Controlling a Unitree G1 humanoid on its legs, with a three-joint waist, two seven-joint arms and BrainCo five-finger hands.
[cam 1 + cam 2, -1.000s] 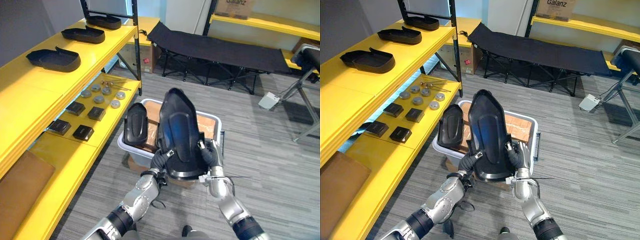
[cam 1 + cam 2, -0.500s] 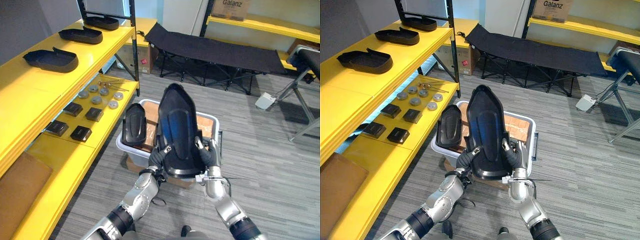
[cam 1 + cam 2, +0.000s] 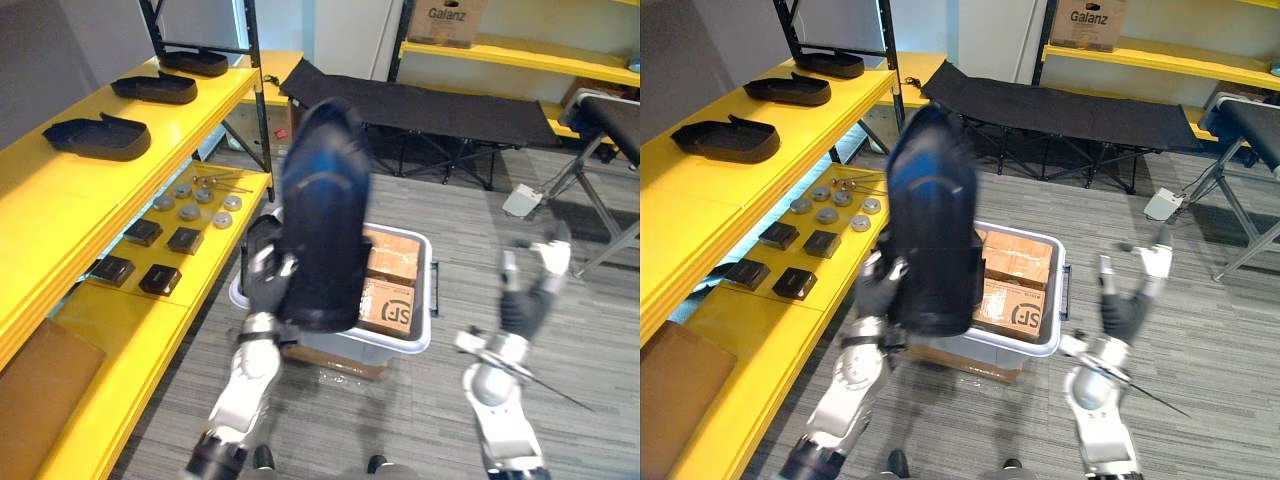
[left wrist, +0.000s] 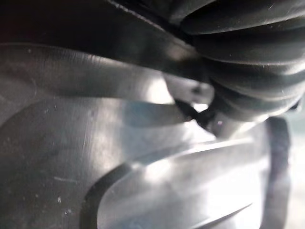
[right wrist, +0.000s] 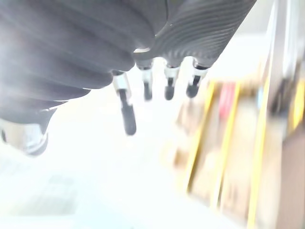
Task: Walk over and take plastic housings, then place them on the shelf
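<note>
Observed large black plastic housing (image 3: 322, 210) held upright off the floor, narrow end up, in front of and partly above a pale bin (image 3: 402, 345). Found left hand (image 3: 262, 285) at its lower left edge, curled onto the rim and gripping it. Backed up in left wrist view by glossy black shell pressed right against the ribbed cover. Could not make out exact finger placement there, too blurred. Noted right hand (image 3: 525, 300) raised on the other side of the bin, well apart from the housing, fingers (image 5: 127, 112) straight and spread, holding nothing. Logged cardboard boxes (image 3: 392, 285) inside the bin. Recorded yellow shelf (image 3: 60, 215) along robot's left. Counted three more black housings (image 3: 100, 135) lying in a row on its upper level. Also noted small black blocks (image 3: 143, 232) and grey discs (image 3: 190, 212) on the lower level. Marked black folding cot (image 3: 450, 110) beyond the bin.
</note>
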